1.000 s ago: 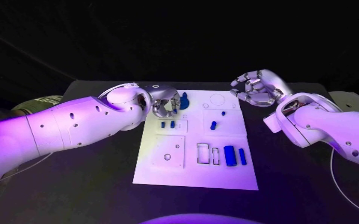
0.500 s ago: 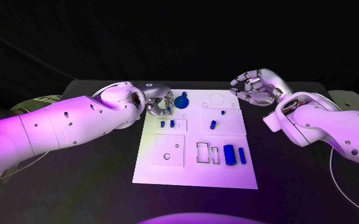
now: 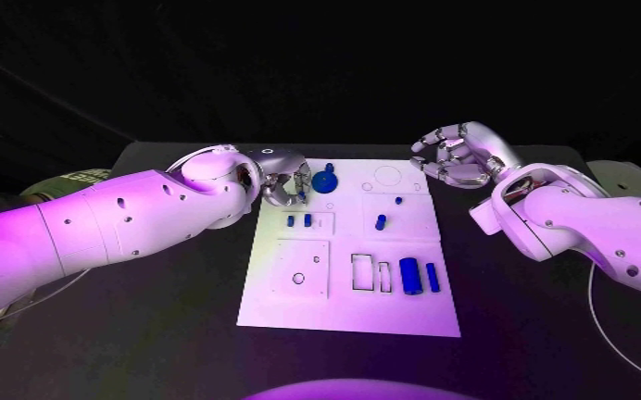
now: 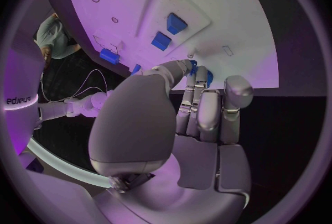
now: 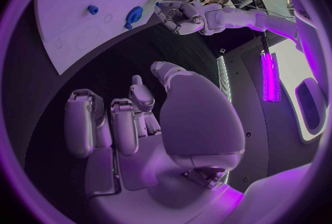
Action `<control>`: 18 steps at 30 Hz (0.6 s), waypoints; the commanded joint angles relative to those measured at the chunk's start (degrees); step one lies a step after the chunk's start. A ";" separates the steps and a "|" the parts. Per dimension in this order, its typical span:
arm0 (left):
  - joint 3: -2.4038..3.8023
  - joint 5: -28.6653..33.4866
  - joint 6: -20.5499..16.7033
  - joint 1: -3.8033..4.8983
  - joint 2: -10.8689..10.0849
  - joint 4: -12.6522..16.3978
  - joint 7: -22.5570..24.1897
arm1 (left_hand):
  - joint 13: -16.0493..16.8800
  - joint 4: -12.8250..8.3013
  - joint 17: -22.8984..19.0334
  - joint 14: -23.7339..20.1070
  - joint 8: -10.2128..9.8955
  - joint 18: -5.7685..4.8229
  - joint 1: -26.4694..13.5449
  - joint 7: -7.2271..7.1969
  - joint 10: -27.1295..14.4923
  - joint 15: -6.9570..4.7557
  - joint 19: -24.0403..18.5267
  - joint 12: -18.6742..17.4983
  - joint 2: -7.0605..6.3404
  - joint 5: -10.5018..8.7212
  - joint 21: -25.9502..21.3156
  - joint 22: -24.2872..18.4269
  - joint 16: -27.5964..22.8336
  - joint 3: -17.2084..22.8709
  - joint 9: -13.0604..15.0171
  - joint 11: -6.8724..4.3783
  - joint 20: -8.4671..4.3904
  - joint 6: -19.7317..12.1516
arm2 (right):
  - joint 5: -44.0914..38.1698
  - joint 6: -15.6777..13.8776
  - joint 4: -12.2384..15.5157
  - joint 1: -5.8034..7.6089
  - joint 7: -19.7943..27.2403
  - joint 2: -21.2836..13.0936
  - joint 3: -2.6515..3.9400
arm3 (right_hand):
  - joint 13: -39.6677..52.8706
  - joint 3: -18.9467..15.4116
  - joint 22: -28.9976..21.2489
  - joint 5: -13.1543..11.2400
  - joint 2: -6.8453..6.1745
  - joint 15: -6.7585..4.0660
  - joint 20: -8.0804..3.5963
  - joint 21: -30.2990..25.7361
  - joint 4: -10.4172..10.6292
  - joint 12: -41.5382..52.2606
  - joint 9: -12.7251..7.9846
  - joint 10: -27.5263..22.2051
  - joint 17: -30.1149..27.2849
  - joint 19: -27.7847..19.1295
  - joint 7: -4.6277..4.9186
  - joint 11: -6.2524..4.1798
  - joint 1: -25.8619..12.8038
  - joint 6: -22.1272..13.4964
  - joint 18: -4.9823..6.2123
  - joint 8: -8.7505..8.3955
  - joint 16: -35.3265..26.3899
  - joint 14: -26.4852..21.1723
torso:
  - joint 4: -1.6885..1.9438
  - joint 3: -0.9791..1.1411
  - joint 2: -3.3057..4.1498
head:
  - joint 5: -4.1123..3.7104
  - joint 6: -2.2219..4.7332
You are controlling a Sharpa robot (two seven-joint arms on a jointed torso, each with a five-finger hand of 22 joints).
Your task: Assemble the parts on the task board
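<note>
The task board [image 3: 350, 261] lies flat in the middle of the black table [image 3: 160, 326], its long axis running from the near edge to the far edge. Near its far-left corner a blue disc-shaped part [image 3: 325, 182] lies flat, a short stub at its far side. Toward the near right, a thick blue cylinder [image 3: 410, 277] and a thinner blue bar [image 3: 433, 278] lie side by side, both with their long axes pointing near to far, just right of two empty rectangular slots. Two small blue pegs [image 3: 299, 221] stand close together in the left-middle square, and a short oblong part [image 3: 381, 223] and a tiny peg [image 3: 398, 201] sit in the right-middle square.

The left hand [image 3: 284, 181] hovers over the board's far-left edge, just left of the disc, fingers curled in; whether they touch or hold anything cannot be told from the head view. The left wrist view shows its fingers [image 4: 201, 103] bent together with a bit of blue at their tips, but a grasp is not clear there either.

The right hand [image 3: 457, 156] is raised off the board's far-right corner, fingers loosely curled and apart, holding nothing. The right wrist view confirms its bare palm [image 5: 131, 124] and also shows the disc [image 5: 133, 15] at a slant beside the left hand [image 5: 181, 16]
</note>
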 commanded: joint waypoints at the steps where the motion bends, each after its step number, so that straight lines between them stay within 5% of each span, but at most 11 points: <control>1: 0.03 0.17 1.06 0.02 0.24 -0.13 -0.01 | -0.11 -0.13 -0.09 0.33 -0.29 -0.95 -0.71 -0.09 0.28 -0.17 0.15 -0.47 -0.10 -0.18 0.26 -0.04 0.26 0.15 -0.08 0.00 -0.01 0.38 | -0.45 0.28 0.01 -0.05 0.44 0.04 0.00 | 0.07 0.34 7.95 0.40 0.27 -0.51 -0.26 -0.16 0.07 0.15 -0.07 0.31 7.95 -0.11 -0.21 0.10 -0.53 0.07 0.37 0.30 -0.34 4.08 | -0.05 0.01 -0.01 | 0.06 0.00; 18: -0.03 0.14 2.21 -0.07 0.85 -0.57 0.02 | -0.12 -0.14 -0.21 0.30 -0.32 -0.94 -0.75 -0.09 0.35 -0.17 0.12 -0.54 -0.09 -0.20 0.24 -0.08 0.23 0.17 -0.09 0.00 -0.02 0.41 | -0.45 0.28 0.02 -0.07 0.46 0.10 0.00 | -0.02 0.39 7.95 0.42 0.27 -0.53 -0.28 -0.18 0.03 0.10 -0.08 0.34 7.95 -0.10 -0.22 0.09 -0.54 0.05 0.37 0.30 -0.35 4.08 | -0.02 0.01 -0.01 | 0.08 -0.07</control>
